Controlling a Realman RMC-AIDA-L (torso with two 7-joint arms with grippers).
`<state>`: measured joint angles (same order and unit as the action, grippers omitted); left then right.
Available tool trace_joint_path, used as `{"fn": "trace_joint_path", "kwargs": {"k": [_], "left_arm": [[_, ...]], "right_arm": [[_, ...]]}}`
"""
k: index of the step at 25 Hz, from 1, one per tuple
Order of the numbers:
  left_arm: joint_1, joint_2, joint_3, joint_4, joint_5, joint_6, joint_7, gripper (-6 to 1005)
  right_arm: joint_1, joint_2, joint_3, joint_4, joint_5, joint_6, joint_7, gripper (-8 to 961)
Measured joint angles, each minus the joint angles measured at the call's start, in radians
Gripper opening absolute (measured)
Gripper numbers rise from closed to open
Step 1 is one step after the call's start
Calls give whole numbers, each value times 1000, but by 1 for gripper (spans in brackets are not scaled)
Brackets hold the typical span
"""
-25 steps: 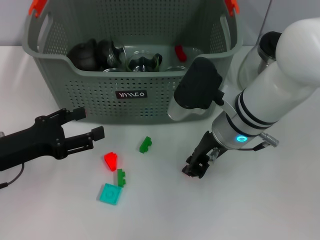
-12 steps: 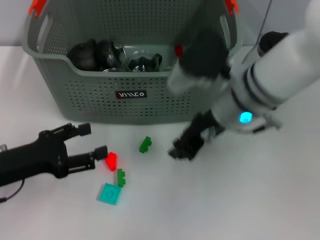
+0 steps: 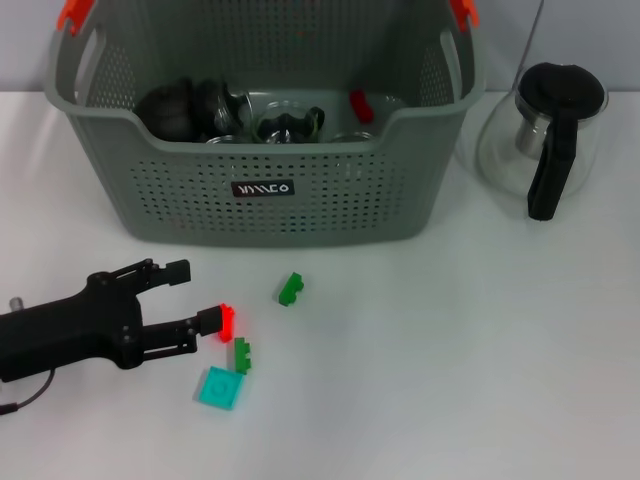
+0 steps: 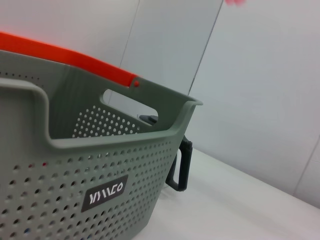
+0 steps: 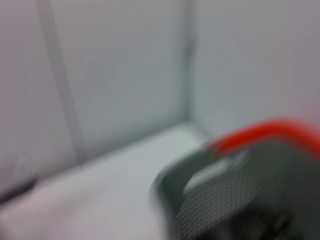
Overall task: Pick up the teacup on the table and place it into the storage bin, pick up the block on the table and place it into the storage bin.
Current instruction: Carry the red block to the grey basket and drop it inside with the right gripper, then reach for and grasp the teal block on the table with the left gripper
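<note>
My left gripper (image 3: 196,297) hovers above the bench (image 3: 450,360), jaws apart, the red block (image 3: 223,320) on the bench beyond its lower fingertip, in front of the storage bin (image 3: 270,195).

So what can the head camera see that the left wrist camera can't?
Only the head view shows the left gripper, open above the bench, and a red block, plus two green blocks, a teal tile, the things inside the bin and the whole teapot. The left wrist view shows more of the wall panels behind. Both show the bin, its label and the teapot's black handle.
</note>
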<state>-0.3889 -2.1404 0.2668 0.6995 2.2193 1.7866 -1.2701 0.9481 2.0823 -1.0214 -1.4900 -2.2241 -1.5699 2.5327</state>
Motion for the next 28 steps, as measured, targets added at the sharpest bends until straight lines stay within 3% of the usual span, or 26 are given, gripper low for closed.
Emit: {"fn": "trace_joint_path", "kwargs": {"k": [3, 5, 7, 11, 19, 21, 24, 28], "left_arm": [[-5, 0, 0, -2, 0, 0, 0, 877], [-5, 0, 0, -3, 0, 0, 0, 877], [-5, 1, 0, -3, -1, 0, 0, 876], [-5, 3, 0, -1, -1, 3, -3, 876], [-10, 4, 0, -1, -1, 8, -13, 876], [-10, 4, 0, 0, -1, 10, -16, 876], [-11, 13, 0, 15, 5, 42, -18, 876], [-15, 16, 38, 77, 37, 93, -25, 876]], "right_arm": [[35, -38, 77, 98, -11, 59, -16, 239], [47, -68, 74, 198, -13, 91, -48, 241], [50, -76, 70, 260, -26, 119, -74, 243], [40, -71, 62, 291, -66, 155, -109, 247], [10, -65, 85, 281, -22, 138, -146, 613], [-16, -69, 90, 280, 74, 93, -203, 714], [-77, -72, 91, 279, 237, -11, -333, 786], [-170, -44, 81, 283, 337, -165, -525, 883]]}}
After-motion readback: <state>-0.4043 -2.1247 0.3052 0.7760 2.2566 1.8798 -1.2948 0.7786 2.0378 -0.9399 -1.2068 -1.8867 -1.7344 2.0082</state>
